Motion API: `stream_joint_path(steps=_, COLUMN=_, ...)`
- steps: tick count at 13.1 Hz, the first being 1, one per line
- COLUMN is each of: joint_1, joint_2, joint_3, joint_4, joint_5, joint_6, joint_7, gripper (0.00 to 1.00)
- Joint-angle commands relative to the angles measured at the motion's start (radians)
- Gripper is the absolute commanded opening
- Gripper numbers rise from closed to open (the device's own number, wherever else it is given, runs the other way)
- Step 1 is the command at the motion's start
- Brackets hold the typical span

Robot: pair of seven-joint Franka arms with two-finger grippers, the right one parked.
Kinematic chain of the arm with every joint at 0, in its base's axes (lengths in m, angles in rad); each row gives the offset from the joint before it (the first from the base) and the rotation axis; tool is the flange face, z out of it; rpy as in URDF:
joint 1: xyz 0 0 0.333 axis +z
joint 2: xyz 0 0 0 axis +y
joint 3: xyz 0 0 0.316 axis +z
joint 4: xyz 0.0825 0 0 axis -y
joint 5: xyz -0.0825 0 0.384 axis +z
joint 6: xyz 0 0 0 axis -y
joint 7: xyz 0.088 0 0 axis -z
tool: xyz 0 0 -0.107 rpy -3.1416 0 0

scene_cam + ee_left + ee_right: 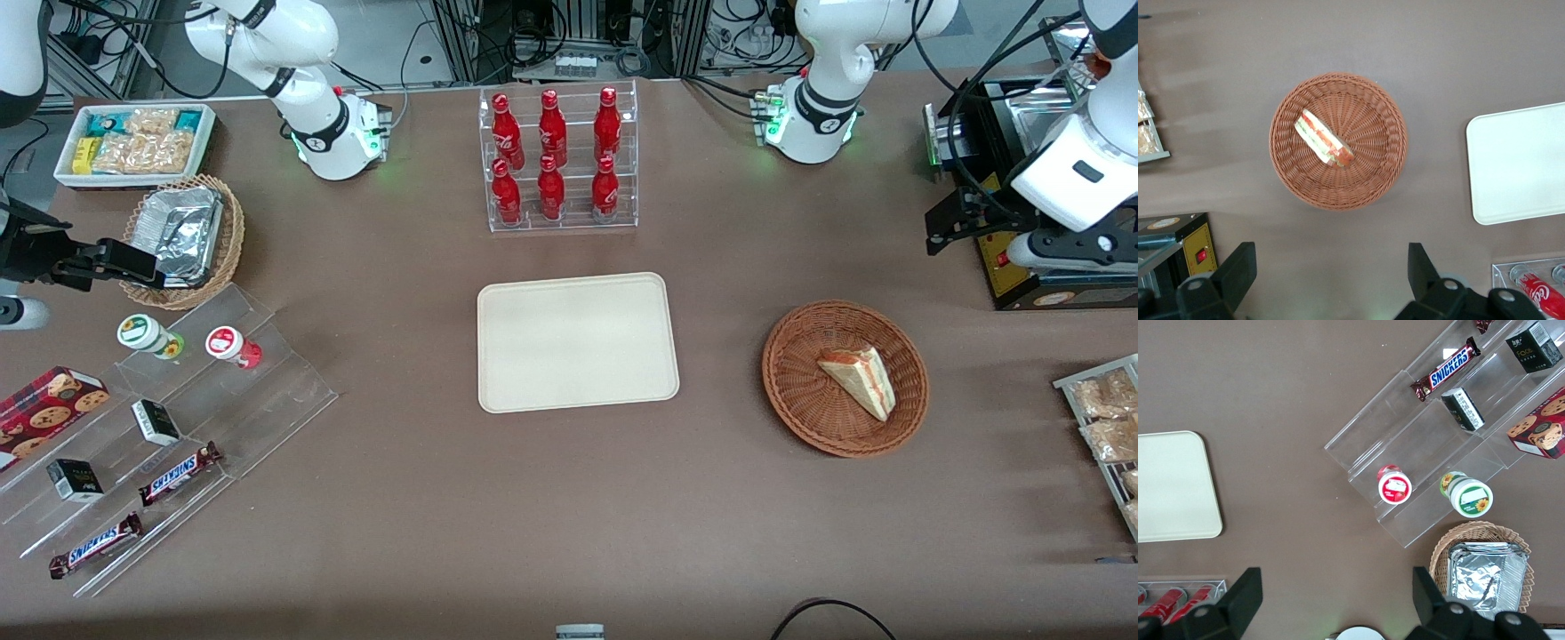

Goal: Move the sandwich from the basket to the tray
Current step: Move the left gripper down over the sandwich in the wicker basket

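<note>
The sandwich (857,380) lies in the basket (800,391), a pale wedge with its red and green filling edge showing, resting on the weave a little off the basket's middle. The basket sits on the brown desk (569,516) toward the working arm's end, and the tray (576,342) lies flat and bare beside it at the middle of the desk, a strip of desk between them with nothing standing on it. The claw (1328,280) hangs high above the desk, farther from the front camera than the basket, with its two fingers (1238,270) spread wide apart and holding nothing. Close by the claw stands a black machine with a yellow panel (1000,258). A rack of packaged snacks (1107,427) lies at the desk's edge just past the basket, and a clear rack of red bottles (556,160) stands farther from the front camera than the tray. Toward the parked arm's end are clear stepped shelves (178,444) with chocolate bars, small boxes and two jars, a small tan basket with a foil container (182,236), and a white bin of snacks (133,142).
</note>
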Motion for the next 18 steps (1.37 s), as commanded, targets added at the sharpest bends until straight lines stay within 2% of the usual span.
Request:
stream_joint_path(steps=1, joint_1=0.006, joint_2=0.029, joint_3=0.003, joint_4=0.043, joint_5=-0.013, joint_6=-0.019, joint_7=0.016, gripper=1.00)
stream_joint_path(steps=5, joint_1=0.009, joint_2=0.085, joint_3=0.017, joint_4=-0.001, joint_5=0.003, joint_6=0.035, joint_7=0.008, gripper=1.00)
stream_joint_path(steps=9, joint_1=0.009, joint_2=0.093, joint_3=0.043, joint_4=-0.208, joint_5=0.006, joint_6=0.303, joint_7=-0.061, gripper=1.00)
stream_joint_path(steps=16, joint_1=0.007, joint_2=0.181, joint_3=0.066, joint_4=-0.474, joint_5=0.006, joint_6=0.685, joint_7=-0.435, gripper=1.00)
stream_joint_path(steps=18, joint_1=0.007, joint_2=0.184, joint_3=0.066, joint_4=-0.549, joint_5=0.006, joint_6=0.769, joint_7=-0.466, gripper=1.00)
